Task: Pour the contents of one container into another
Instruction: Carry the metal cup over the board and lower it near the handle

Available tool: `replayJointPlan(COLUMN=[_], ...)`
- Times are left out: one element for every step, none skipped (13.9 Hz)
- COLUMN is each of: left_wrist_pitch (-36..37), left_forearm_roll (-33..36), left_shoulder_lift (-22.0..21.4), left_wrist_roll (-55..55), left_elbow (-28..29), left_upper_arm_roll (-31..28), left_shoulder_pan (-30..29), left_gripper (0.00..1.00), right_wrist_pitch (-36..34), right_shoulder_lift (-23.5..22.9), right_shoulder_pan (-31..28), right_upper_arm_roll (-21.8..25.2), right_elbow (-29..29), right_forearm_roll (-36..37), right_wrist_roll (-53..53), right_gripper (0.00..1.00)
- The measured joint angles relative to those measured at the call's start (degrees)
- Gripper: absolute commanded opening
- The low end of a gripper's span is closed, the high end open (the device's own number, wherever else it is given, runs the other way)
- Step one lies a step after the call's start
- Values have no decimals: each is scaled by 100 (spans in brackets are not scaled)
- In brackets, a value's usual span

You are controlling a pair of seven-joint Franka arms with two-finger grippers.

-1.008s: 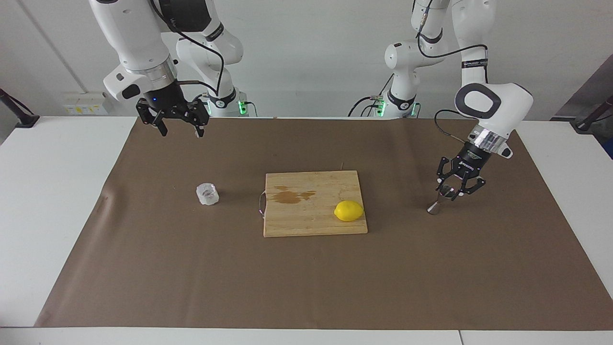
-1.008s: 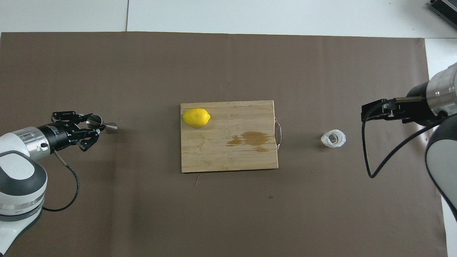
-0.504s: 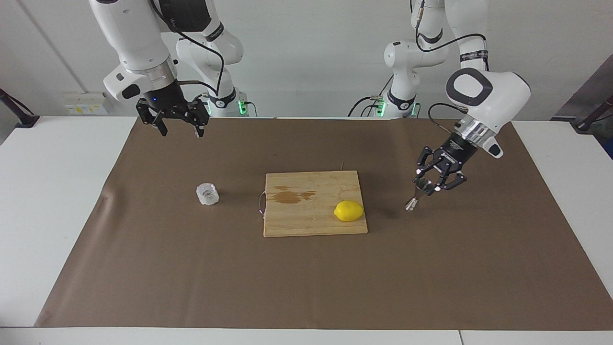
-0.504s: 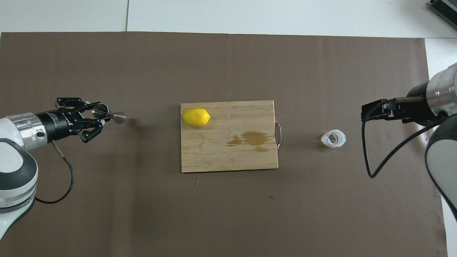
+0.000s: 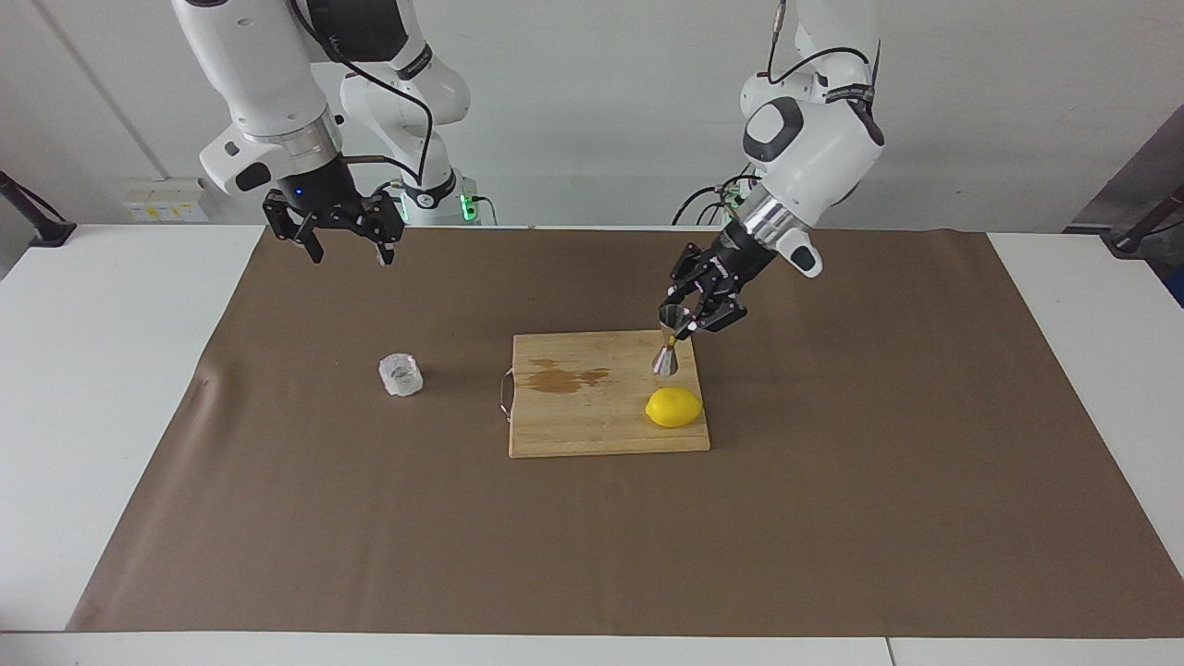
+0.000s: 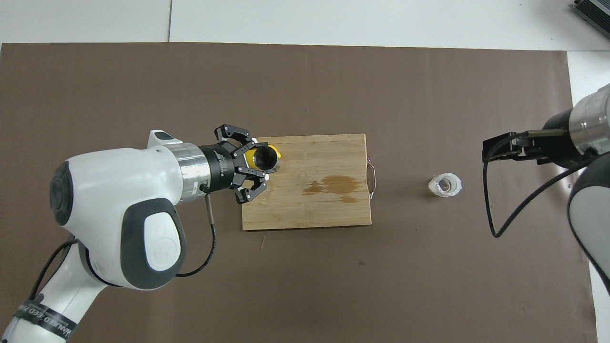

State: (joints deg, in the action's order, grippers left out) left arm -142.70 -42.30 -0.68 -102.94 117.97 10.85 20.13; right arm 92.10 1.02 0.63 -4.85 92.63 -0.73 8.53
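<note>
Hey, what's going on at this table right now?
The left gripper is shut on a steel jigger and holds it in the air over the cutting board, near the lemon. The glass tumbler stands on the brown paper toward the right arm's end. The right gripper waits open, up in the air, and holds nothing. Nothing is being poured yet.

A bright yellow lemon (image 5: 673, 407) lies on a pale wooden cutting board (image 5: 573, 425) with straight grain and a darker brown stain (image 5: 560, 376). The paper (image 5: 832, 518) is plain dull brown over a white table (image 5: 92, 416); the tumbler (image 5: 400, 375) is whitish, clear and textured, the jigger (image 5: 668, 350) shiny silver steel
</note>
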Motion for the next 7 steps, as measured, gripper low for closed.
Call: replayJointPlan(left_wrist_pitch=[-171, -457, -678, -781, -830, -889, -1041], left_forearm_roll=[141, 208, 235, 239, 240, 242, 251], left_shoulder_lift=[200, 392, 550, 685, 812, 976, 1162], left_wrist_roll=[-241, -428, -521, -557, -590, -650, -715], left_elbow=[-155, -258, -329, -387, -443, -531, -625], left_upper_arm_roll=[-3, 0, 3, 2, 0, -7, -7], left_shoulder_pan=[270, 501, 663, 776, 854, 948, 1064], left_gripper=[0, 0, 0, 0, 0, 0, 0], right_wrist_pitch=[0, 0, 0, 0, 0, 0, 0], right_shoulder_lift=[0, 0, 0, 0, 0, 0, 0], right_shoulder_pan=[0, 0, 0, 0, 0, 0, 0], right_upper_arm_roll=[0, 0, 0, 0, 0, 0, 0], right_elbow=[0, 0, 0, 0, 0, 0, 0], right_forearm_roll=[0, 0, 0, 0, 0, 0, 0], right_wrist_roll=[0, 0, 0, 0, 0, 0, 0], right_gripper=[100, 100, 100, 100, 100, 100, 100])
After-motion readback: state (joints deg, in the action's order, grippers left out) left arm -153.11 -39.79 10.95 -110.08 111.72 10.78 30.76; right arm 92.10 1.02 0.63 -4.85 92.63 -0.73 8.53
